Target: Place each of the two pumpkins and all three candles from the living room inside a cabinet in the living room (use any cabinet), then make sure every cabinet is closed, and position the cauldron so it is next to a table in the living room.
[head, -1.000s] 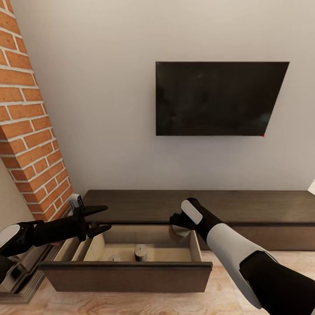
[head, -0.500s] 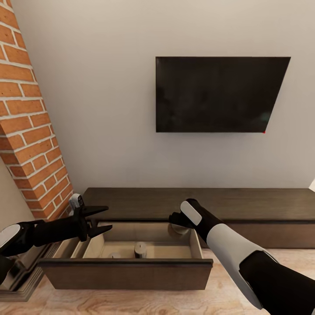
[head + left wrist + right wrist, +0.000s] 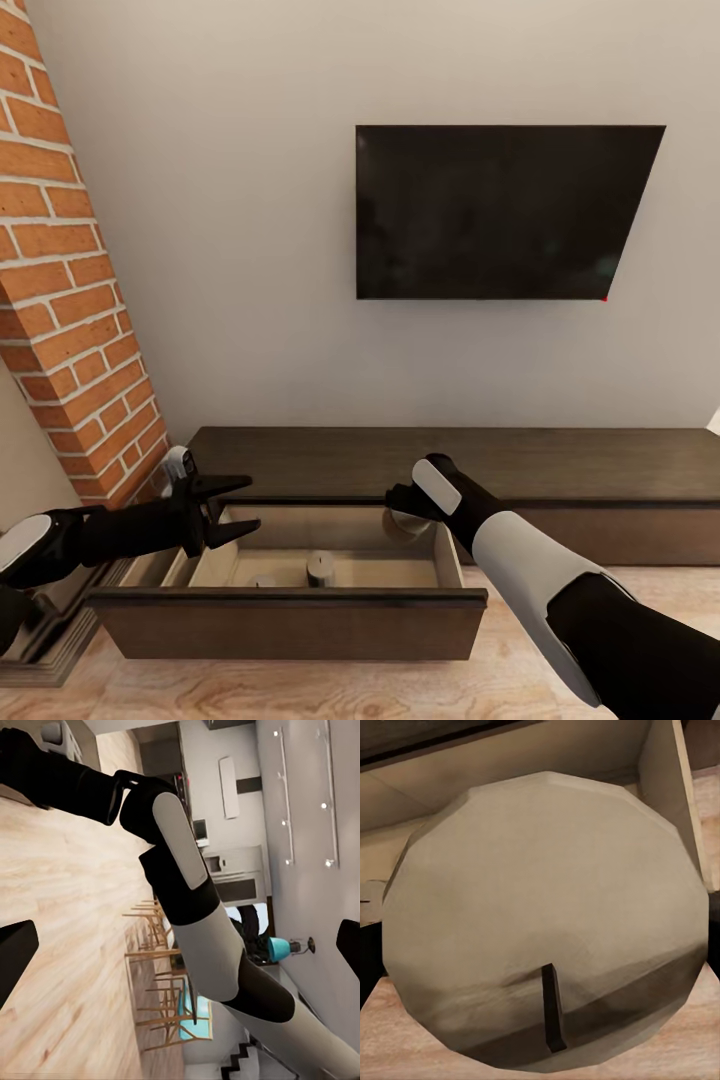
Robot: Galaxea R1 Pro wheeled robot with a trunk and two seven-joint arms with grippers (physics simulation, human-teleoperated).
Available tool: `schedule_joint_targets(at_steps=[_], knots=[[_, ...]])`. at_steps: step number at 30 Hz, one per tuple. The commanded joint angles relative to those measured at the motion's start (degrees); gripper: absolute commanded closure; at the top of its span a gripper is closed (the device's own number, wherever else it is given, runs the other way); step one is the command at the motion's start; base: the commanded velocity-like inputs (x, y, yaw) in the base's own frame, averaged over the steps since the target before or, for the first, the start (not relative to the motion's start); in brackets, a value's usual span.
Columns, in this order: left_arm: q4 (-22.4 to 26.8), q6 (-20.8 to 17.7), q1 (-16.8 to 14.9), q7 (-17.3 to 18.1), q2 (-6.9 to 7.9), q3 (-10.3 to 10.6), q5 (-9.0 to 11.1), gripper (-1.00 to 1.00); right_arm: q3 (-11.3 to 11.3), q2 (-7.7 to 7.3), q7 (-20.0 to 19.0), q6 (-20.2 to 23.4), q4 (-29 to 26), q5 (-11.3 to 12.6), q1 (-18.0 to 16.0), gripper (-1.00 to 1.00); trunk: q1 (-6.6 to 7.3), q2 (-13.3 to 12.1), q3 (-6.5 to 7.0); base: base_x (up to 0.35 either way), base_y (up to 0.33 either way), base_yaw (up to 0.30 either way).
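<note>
Since a second ago the view has tilted down slightly, while both arms hold much the same pose over the pulled-out drawer (image 3: 290, 620). Inside it stands a candle (image 3: 320, 567). Left gripper (image 3: 238, 505) hangs spread wide over its left end. Right gripper (image 3: 403, 512) clasps another candle (image 3: 547, 922) above its right back corner. Behind runs the cabinet (image 3: 560, 465), under a wall screen (image 3: 505, 212).

left gripper (image 3: 236, 506) slightly nearer the drawer (image 3: 290, 620)
</note>
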State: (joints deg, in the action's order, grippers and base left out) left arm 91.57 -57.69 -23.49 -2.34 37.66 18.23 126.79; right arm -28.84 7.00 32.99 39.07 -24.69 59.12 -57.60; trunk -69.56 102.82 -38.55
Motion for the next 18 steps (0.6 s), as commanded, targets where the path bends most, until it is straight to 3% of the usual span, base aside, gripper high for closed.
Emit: schedule_joint_targets(at_steps=[1,9,18], knots=[[0.01,-0.06,-0.06,-0.05,0.05,0.14,0.42,-1.00,-0.42,-0.05,0.52,-0.01,-0.16,0.65,-0.06,1.00,0.00,0.03,-0.06,0.000,0.000,0.000],[-0.02,-0.06,-0.07,1.65,0.05,0.26,0.31,-1.00,-0.42,-0.04,0.49,-0.05,-0.42,0.65,-0.06,1.00,0.00,0.03,-0.06,0.116,0.019,0.000],[-0.06,-0.06,-0.06,1.73,0.05,0.29,0.30,-1.00,-0.42,-0.04,0.49,0.00,-0.60,0.71,-0.06,1.00,0.00,0.03,-0.06,0.026,0.022,0.000]])
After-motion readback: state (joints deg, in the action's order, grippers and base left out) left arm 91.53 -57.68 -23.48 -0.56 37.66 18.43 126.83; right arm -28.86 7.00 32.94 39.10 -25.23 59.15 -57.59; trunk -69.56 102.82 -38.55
